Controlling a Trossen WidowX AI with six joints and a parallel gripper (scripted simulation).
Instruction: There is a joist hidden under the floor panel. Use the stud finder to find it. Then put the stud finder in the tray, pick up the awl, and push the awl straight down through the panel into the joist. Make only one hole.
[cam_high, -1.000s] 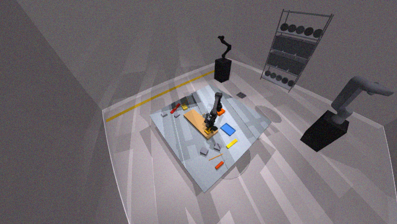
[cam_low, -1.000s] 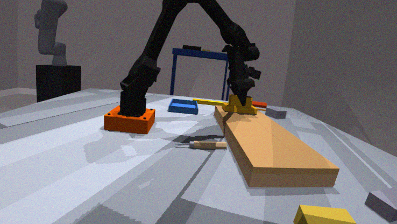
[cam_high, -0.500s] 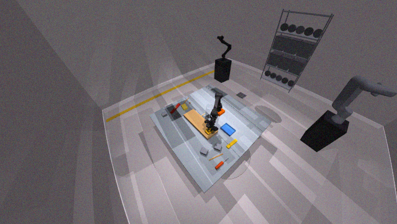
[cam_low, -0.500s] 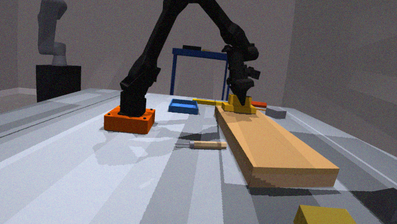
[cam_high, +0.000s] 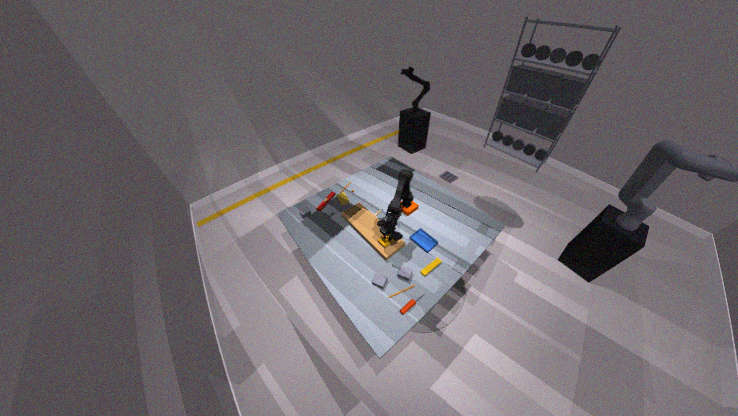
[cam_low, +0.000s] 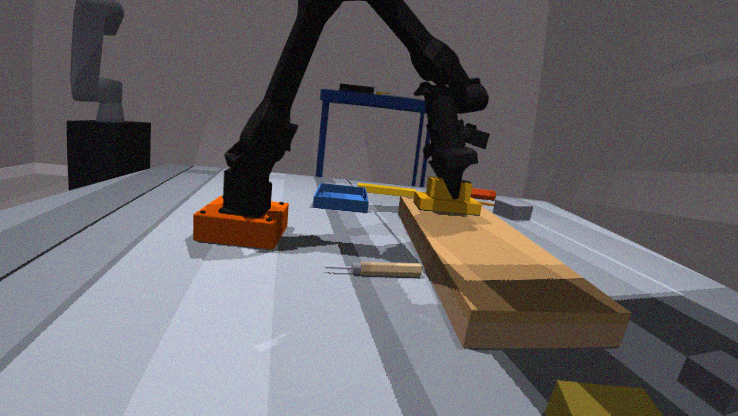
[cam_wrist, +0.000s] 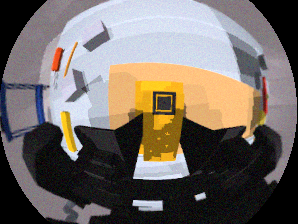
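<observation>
The yellow stud finder (cam_high: 383, 241) (cam_low: 447, 205) (cam_wrist: 163, 142) sits flat at the far end of the tan panel (cam_high: 361, 222) (cam_low: 496, 242) (cam_wrist: 215, 100) in the exterior view. Its dark square display (cam_wrist: 164, 103) shows no lit mark that I can make out. My gripper (cam_wrist: 159, 116) is shut on the stud finder, with a finger on each side. The awl (cam_low: 390, 269) lies on its side beside the panel's long edge, its wooden handle toward the panel. The blue tray (cam_high: 423, 240) (cam_low: 341, 198) is empty. The joist is hidden.
Grey blocks (cam_high: 379, 280) (cam_low: 512, 209), a yellow bar (cam_high: 431, 266) (cam_wrist: 68, 131), a thin orange stick (cam_high: 402, 291) and a red-handled tool (cam_high: 408, 306) lie beyond the panel's far end. A yellow block (cam_high: 343, 198) (cam_low: 599, 400) and a red object (cam_high: 325, 201) lie near its other end.
</observation>
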